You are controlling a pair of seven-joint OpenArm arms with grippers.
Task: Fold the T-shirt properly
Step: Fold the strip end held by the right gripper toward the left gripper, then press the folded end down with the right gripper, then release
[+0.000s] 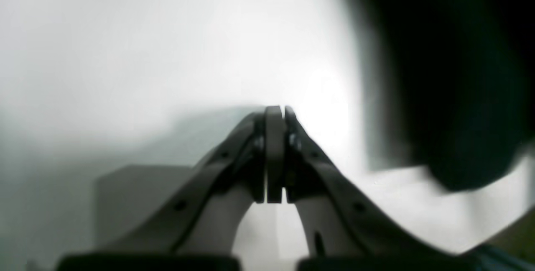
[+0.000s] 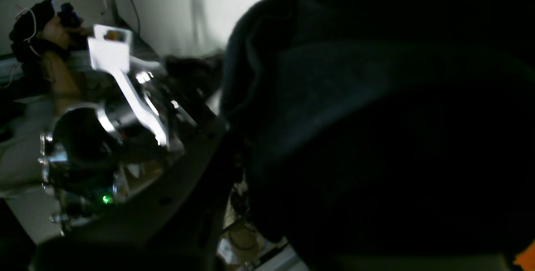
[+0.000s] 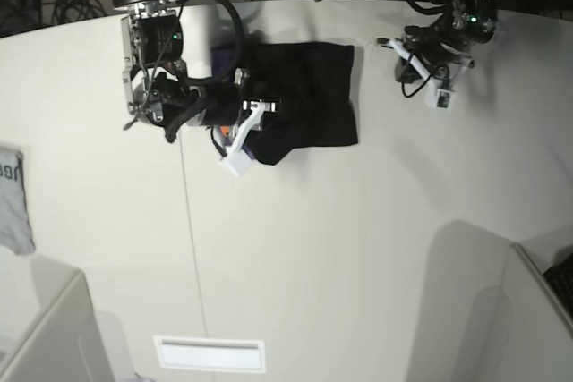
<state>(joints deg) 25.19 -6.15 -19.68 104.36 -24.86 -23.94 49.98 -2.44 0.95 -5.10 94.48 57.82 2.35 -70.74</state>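
Nearest the base camera lies a bare stretch of pale table (image 3: 313, 266) with a thin seam running down it. A small white label (image 3: 209, 354) is stuck near the front edge. At the far left edge, a grey garment (image 3: 15, 199) with lettering sits well apart from the work.

Farther back, in the upper middle of the table, lies the T-shirt (image 3: 309, 100). It is black and already bunched into a rough, compact rectangle, with a speck of orange showing at its lower left corner.

The right gripper (image 3: 243, 136) reaches in from the left of the base view and sits at that corner. Its wrist view is about half filled by dark cloth (image 2: 376, 137) pressed close to the lens. Its jaws are clamped on the fabric.

The left gripper (image 1: 276, 114) is at the far right of the table, raised and well apart from the shirt. Its jaws are pressed together on nothing, with white table behind them and a blurred dark shape to one side.

The risks, as a judgement:
- With only one arm at the shirt, a pull on that corner could drag the whole bundle across the table and not turn a layer over.
- A loose pinch could let the cloth slip out mid-fold.
- A grip through several layers could undo the folds already there.
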